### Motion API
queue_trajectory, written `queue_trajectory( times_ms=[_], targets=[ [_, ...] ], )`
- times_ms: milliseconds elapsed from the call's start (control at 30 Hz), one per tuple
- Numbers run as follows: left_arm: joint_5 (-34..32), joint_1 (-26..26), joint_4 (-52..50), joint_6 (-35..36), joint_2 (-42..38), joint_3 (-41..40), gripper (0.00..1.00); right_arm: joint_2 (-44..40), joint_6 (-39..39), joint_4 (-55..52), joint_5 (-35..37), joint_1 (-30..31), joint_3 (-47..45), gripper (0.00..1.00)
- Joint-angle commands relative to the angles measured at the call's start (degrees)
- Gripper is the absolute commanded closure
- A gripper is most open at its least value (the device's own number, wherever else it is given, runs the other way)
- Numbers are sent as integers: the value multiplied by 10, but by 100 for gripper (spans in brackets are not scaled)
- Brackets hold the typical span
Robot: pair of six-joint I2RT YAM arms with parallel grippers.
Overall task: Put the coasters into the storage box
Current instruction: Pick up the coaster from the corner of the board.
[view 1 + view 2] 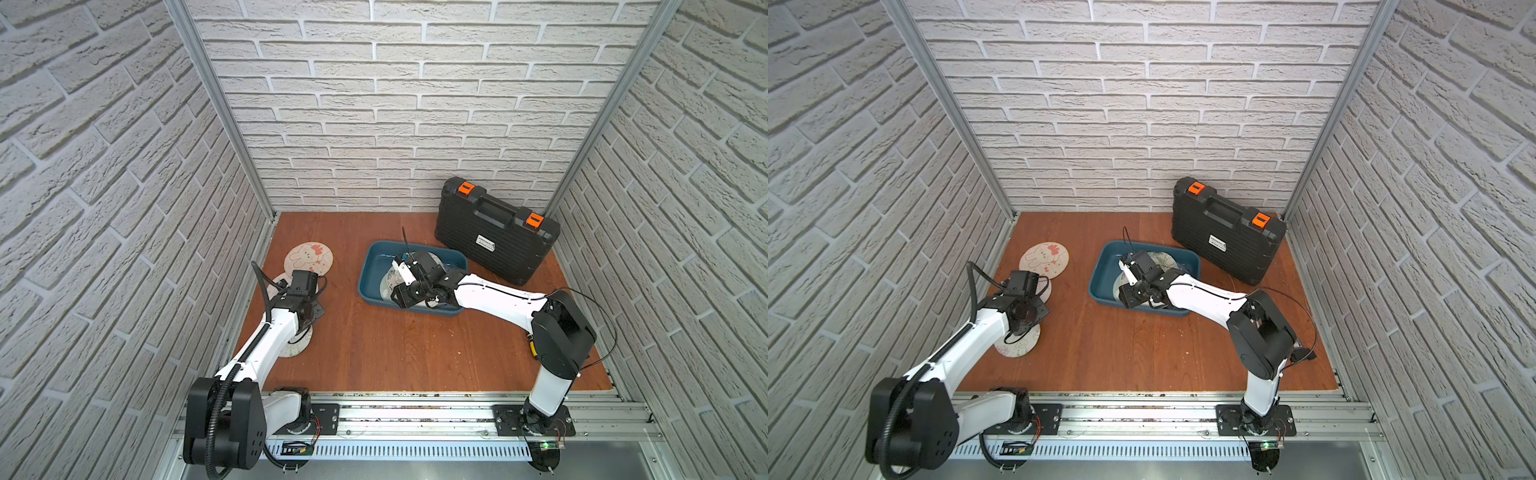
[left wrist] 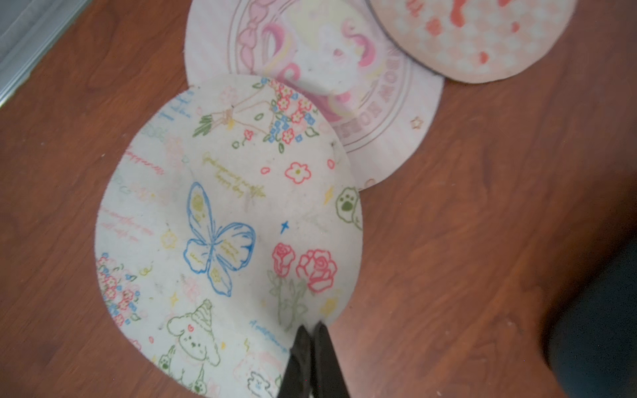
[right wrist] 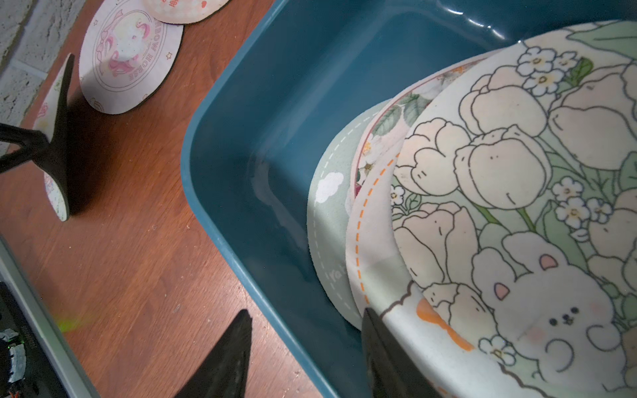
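Note:
My left gripper is shut on the edge of a cream coaster printed with a butterfly and roses, and the right wrist view shows that coaster tipped up on edge. A pink unicorn coaster and a rabbit coaster lie flat beside it on the table. The teal storage box holds several overlapping coasters, with a tulip-and-rabbit one on top. My right gripper is open astride the box's near wall, one finger outside over the table and the other inside against the stacked coasters.
A black ribbed case with orange latches stands at the back right, close behind the box. Brick-patterned walls close in on both sides and the back. An aluminium rail runs along the table's front edge.

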Motion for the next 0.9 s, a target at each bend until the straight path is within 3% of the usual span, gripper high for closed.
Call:
queue_trajectory(
  times_ms=[0,167,433,633,867],
  targets=[
    [-14,-29,-8,-5,-12,24,100,-9,-7,8,-15,3,21,47],
    [-14,-61,-9,-7,-11,47,100,-3,-24,49,-57,14,10,45],
    [-7,-94,14,-29,-31,62,100,4,-29,143,-123,55,-4,26],
    [-1,-119,66,-71,-45,56,100,44,8,194,-155,81,12,26],
    [0,-146,118,-107,-49,57,100,77,47,269,-126,102,10,27]
  ],
)
